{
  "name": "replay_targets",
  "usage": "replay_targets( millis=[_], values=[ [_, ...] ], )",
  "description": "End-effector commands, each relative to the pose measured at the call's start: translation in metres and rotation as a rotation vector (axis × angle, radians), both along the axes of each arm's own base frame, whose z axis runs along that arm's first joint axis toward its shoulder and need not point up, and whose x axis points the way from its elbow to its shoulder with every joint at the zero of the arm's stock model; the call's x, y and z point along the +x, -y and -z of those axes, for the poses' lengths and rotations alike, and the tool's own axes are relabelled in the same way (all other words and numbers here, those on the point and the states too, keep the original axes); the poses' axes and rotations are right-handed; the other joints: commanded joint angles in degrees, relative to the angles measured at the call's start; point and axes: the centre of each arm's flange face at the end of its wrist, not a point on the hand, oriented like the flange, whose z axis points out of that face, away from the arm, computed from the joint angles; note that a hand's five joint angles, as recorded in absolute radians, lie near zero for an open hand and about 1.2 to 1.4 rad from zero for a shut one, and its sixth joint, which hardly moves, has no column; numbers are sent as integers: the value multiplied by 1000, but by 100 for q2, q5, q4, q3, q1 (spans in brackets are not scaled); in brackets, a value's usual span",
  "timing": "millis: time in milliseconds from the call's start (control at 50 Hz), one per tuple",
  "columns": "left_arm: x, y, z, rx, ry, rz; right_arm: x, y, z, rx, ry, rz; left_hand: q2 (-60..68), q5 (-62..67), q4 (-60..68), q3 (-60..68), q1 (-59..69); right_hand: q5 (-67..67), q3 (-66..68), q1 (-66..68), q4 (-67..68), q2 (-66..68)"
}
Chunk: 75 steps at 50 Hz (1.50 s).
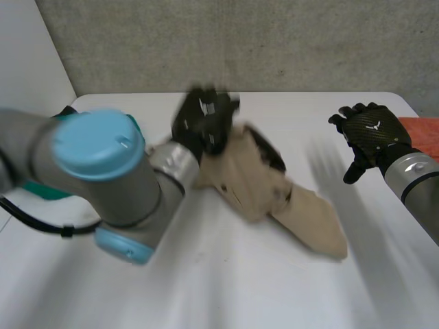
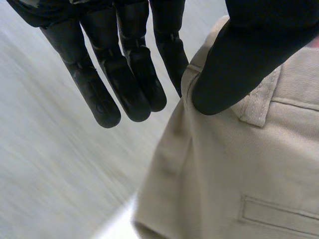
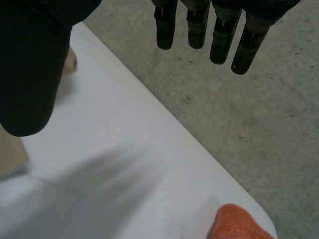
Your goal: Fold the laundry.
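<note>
Across the middle of the counter the beige trousers lie on a diagonal, waistband raised at my left hand, legs pointing to my near right. My left hand pinches the waistband between thumb and fingers. My right hand hovers beside them, spread wide and holding nothing.

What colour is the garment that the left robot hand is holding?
The garment is plain beige, no pattern; the left wrist view shows it best.
</note>
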Motion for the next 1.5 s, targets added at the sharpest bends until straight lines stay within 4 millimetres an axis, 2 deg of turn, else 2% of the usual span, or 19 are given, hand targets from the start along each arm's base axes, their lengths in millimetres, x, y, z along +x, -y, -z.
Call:
replay_targets(
  millis=[20, 100, 180, 260, 360, 380, 400, 420, 460, 560, 700, 760, 840, 900, 1000, 1140, 1220, 1440, 1500],
  values=[
    [5, -5, -106, -305, -272, -36, -1, 4, -9, -27, 9, 11, 1163, 1416, 1139, 1202, 1642, -394, -224, -168, -347, -272],
    [-1, -8, -124, -343, -321, -34, -2, 6, -12, -38, 14, 27, 1163, 1416, 1139, 1202, 1642, -394, -224, -168, -347, -272],
    [-15, -5, -113, -330, -318, -18, -3, 7, -13, -41, 13, 49, 1163, 1416, 1139, 1202, 1642, -394, -224, -168, -347, -272],
    [-38, -11, -80, -271, -276, 35, -4, 8, -15, -45, 15, 56, 1163, 1416, 1139, 1202, 1642, -394, -224, -168, -347, -272],
    [-77, -40, -9, -126, -193, 177, -6, 10, -15, -50, 14, 62, 1163, 1416, 1139, 1202, 1642, -394, -224, -168, -347, -272],
    [-81, -44, -1, -103, -188, 195, -7, 11, -16, -53, 16, 70, 599, 852, 575, 638, 1078, -394, -224, -168, -347, -272],
    [-84, -47, 8, -78, -182, 214, -9, 13, -17, -54, 16, 78, -789, -536, -813, -750, -309, -394, -224, -168, -347, -272],
    [-90, -55, 24, -27, -166, 252, -12, 14, -17, -54, 15, 88, -3267, -3015, -3292, -3228, -2788, -394, -224, -168, -347, -272],
    [-92, -60, 35, 12, -151, 277, -16, 16, -17, -53, 14, 102, -5284, -5032, -5308, -5245, -4805, -394, -224, -168, -347, -272],
    [-91, -60, 31, 26, -159, 265, -17, 16, -14, -42, 13, 96, -5816, -5563, -5840, -5777, -5336, -394, -224, -168, -347, -272],
    [-54, -36, -13, -14, -218, 77, -18, 7, -17, 21, 0, 51, -5715, -5462, -5739, -5676, -5235, -394, -224, -168, -347, -272],
    [-27, -33, -34, -17, -224, 4, -15, -7, -20, 93, 1, 3, -5547, -5295, -5571, -5508, -5068, -394, -224, -168, -347, -272],
    [-1, -40, -38, 25, -179, -39, -10, -37, -18, 279, 0, -84, -5379, -5126, -5403, -5340, -4899, -394, -224, -168, -347, -272],
    [21, -49, -29, 96, -111, -68, -7, -57, -13, 420, -3, -128, -4355, -4102, -4379, -4316, -3876, -220, -50, 6, -173, -98],
    [58, -68, 11, 269, 52, -119, -4, -84, -10, 542, -2, -184, -3144, -2891, -3168, -3105, -2664, 808, 978, 1034, 854, 929],
    [89, -88, 59, 445, 210, -167, 2, -102, -2, 584, -17, -258, -2520, -2267, -2544, -2481, -2040, 1902, 2072, 2128, 1949, 2024],
    [100, -90, 72, 515, 225, -199, 6, -112, 4, 607, -31, -283, -2519, -2266, -2543, -2480, -2039, 2053, 2223, 2279, 2100, 2175],
    [98, -89, 86, 627, 147, -173, 11, -123, -8, 510, -25, -303, -2872, -2619, -2896, -2833, -2392, 2239, 2409, 2465, 2285, 2360],
    [93, -86, 100, 665, 164, -150, 13, -132, -5, 528, -36, -315, -3107, -2854, -3131, -3068, -2628, 2055, 2225, 2281, 2102, 2177]
  ],
)
